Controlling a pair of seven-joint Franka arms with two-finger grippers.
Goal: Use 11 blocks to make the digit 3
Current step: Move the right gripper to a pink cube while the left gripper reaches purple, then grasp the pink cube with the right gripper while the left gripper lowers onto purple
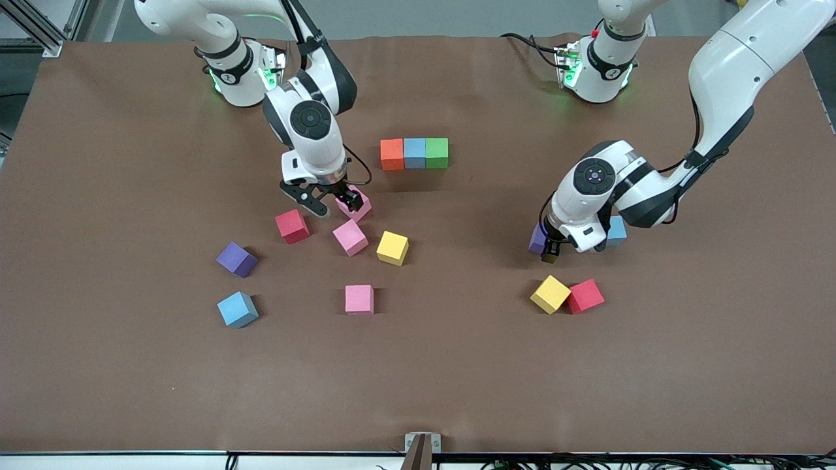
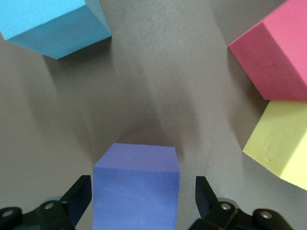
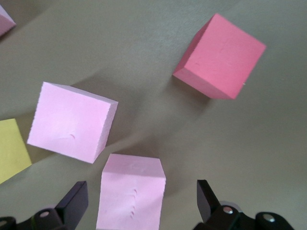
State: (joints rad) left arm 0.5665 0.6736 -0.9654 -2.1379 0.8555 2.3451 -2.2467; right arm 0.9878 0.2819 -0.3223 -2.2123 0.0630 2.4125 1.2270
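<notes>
Blocks are lying scattered over the brown table [image 1: 98, 365]; an orange, blue and green row [image 1: 414, 153] is sitting near the arms' bases. The left gripper [image 2: 143, 203] is straddling a purple block [image 2: 136, 189], fingers apart on either side and not touching it, with a blue block [image 2: 53, 24] close by and a red block [image 2: 276, 55] touching a yellow block [image 2: 280, 143] nearer the front camera. The right gripper [image 3: 143, 203] is standing open above a pink block [image 3: 130, 191], crowded by another pink block [image 3: 72, 122], a red cube [image 3: 220, 56] and a yellow cube [image 3: 10, 149].
</notes>
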